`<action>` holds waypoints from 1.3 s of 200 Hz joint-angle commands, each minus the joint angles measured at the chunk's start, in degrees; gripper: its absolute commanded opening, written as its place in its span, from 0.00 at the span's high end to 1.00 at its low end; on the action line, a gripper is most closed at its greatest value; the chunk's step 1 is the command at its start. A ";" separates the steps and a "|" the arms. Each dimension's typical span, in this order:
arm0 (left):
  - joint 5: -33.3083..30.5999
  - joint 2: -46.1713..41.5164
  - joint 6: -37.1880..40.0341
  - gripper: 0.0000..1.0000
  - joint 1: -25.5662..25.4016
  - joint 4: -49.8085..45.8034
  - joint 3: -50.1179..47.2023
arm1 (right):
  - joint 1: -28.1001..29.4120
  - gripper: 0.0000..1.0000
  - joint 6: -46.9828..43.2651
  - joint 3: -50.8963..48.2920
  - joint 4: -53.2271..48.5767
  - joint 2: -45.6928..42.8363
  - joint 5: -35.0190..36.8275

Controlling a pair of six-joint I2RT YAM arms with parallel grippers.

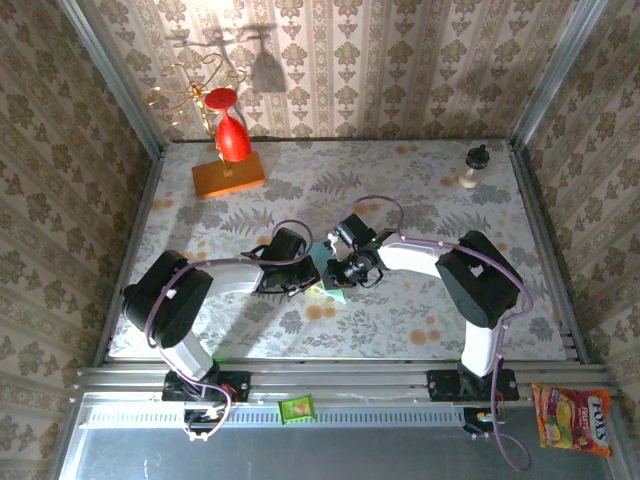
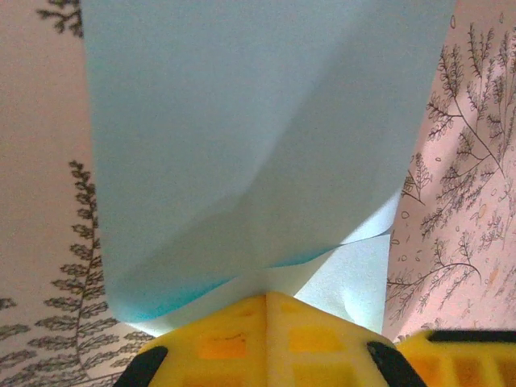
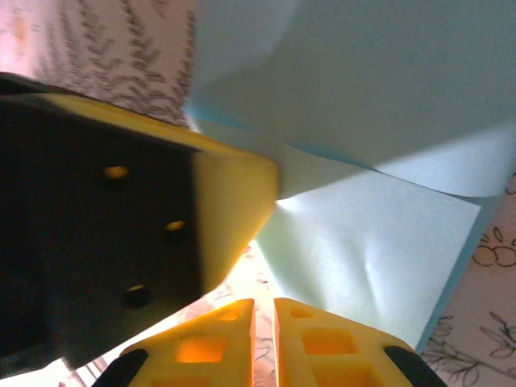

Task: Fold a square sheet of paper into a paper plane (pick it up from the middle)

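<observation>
Top external view: both arms meet at mid-table (image 1: 430, 320), with the light-blue sheet of paper (image 1: 329, 292) partly folded between their tips. The left gripper (image 2: 266, 297) is pinched tight on a fold of the sheet, which fans out from its yellow fingertips. The right gripper (image 3: 264, 310) has its fingers all but together at the sheet's lower layer — I cannot tell whether it grips the paper.
</observation>
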 commanded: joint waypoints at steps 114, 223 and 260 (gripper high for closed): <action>-2.15 3.39 0.58 0.94 0.99 -4.81 -1.55 | 0.38 0.90 -1.85 1.19 -4.09 4.60 1.12; -2.24 6.96 3.15 0.94 2.39 -7.80 -1.42 | -3.89 0.90 -6.65 -7.08 -4.50 -0.98 -4.84; -2.15 7.41 3.50 0.94 2.40 -7.80 -1.16 | -5.90 0.89 -6.61 -10.55 -3.57 -2.95 -6.44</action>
